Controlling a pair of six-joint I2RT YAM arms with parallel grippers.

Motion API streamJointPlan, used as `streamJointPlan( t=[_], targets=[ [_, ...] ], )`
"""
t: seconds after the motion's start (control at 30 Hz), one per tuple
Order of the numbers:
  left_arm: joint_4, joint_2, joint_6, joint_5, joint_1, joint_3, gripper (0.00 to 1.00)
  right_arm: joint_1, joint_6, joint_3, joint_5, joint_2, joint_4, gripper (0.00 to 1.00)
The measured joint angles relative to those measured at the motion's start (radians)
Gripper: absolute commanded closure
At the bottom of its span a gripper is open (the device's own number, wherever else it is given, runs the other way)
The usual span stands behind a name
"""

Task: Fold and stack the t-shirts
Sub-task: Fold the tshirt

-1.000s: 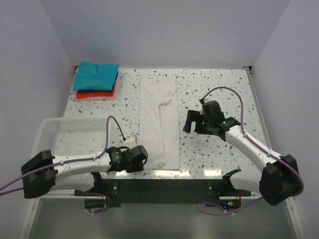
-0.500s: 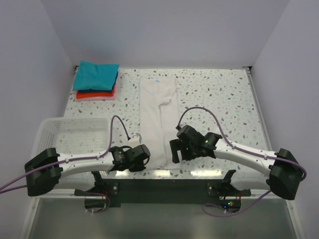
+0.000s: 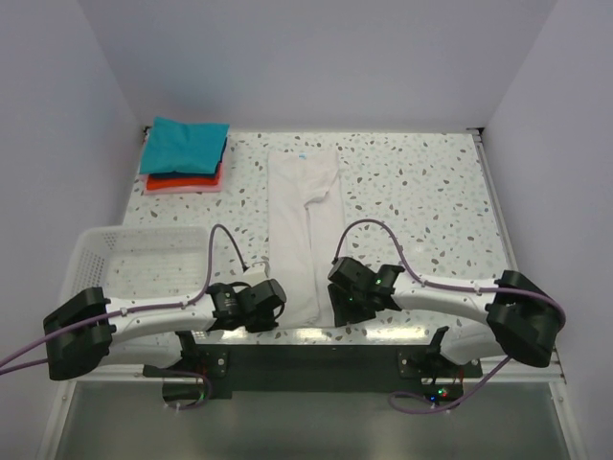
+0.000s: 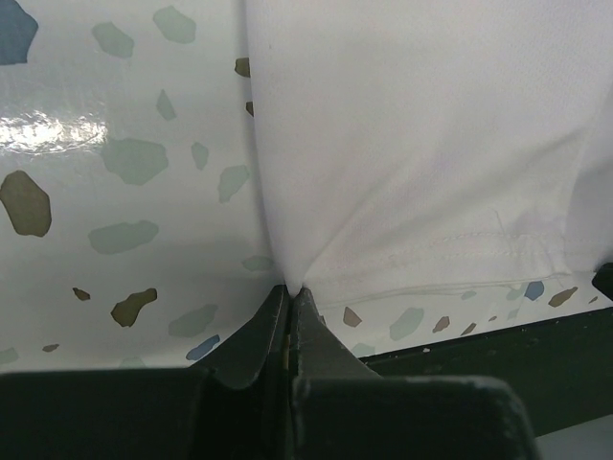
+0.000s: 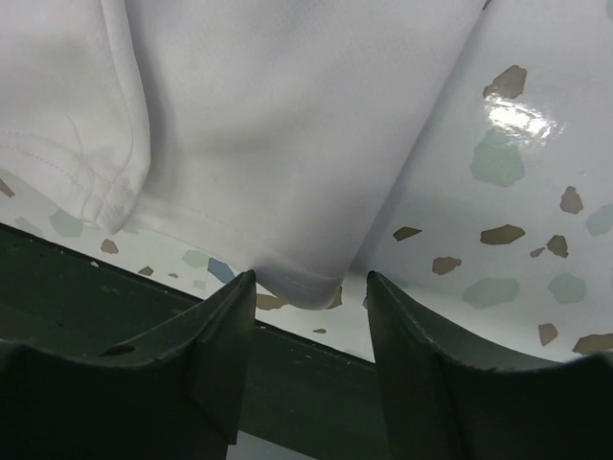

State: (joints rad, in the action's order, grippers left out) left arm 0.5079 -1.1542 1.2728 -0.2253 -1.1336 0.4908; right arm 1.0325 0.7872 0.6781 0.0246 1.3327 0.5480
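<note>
Speckled terrazzo tabletop (image 3: 412,192), with a long-folded plain white cloth t-shirt (image 3: 305,230) down its middle and a folded teal t-shirt (image 3: 187,144) atop a red-orange t-shirt (image 3: 182,179) at the far left corner. Pinches the white hem's near left corner in the closed left gripper (image 4: 290,292); straddles the near right corner with the right gripper (image 5: 311,278) half open.
</note>
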Motion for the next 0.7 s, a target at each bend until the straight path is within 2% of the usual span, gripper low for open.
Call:
streamJointPlan(
  t=[0.07, 0.17, 0.2, 0.37, 0.4, 0.43, 0.7],
  targets=[
    [0.000, 0.000, 0.003, 0.003, 0.000, 0.000, 1.00, 0.001, 0.009, 0.000, -0.008, 0.020, -0.015, 0.51],
    [0.000, 0.000, 0.010, 0.006, 0.000, -0.001, 1.00, 0.002, 0.021, -0.008, -0.011, 0.034, -0.031, 0.62],
    [0.000, 0.000, 0.014, 0.007, 0.000, -0.002, 1.00, 0.002, 0.025, -0.010, -0.013, 0.034, -0.032, 0.68],
    [0.000, 0.002, 0.025, 0.014, 0.000, -0.004, 1.00, 0.002, 0.048, -0.027, -0.019, 0.029, -0.050, 0.87],
    [0.000, 0.003, 0.026, 0.016, 0.000, -0.005, 1.00, 0.002, 0.053, -0.034, -0.019, 0.023, -0.053, 0.96],
    [-0.003, 0.008, 0.027, 0.018, 0.000, -0.009, 1.00, 0.002, 0.059, -0.043, -0.020, 0.013, -0.060, 1.00],
    [-0.029, 0.086, 0.053, 0.061, -0.018, -0.067, 1.00, 0.002, 0.104, -0.145, -0.064, -0.108, -0.078, 1.00]
  ],
)
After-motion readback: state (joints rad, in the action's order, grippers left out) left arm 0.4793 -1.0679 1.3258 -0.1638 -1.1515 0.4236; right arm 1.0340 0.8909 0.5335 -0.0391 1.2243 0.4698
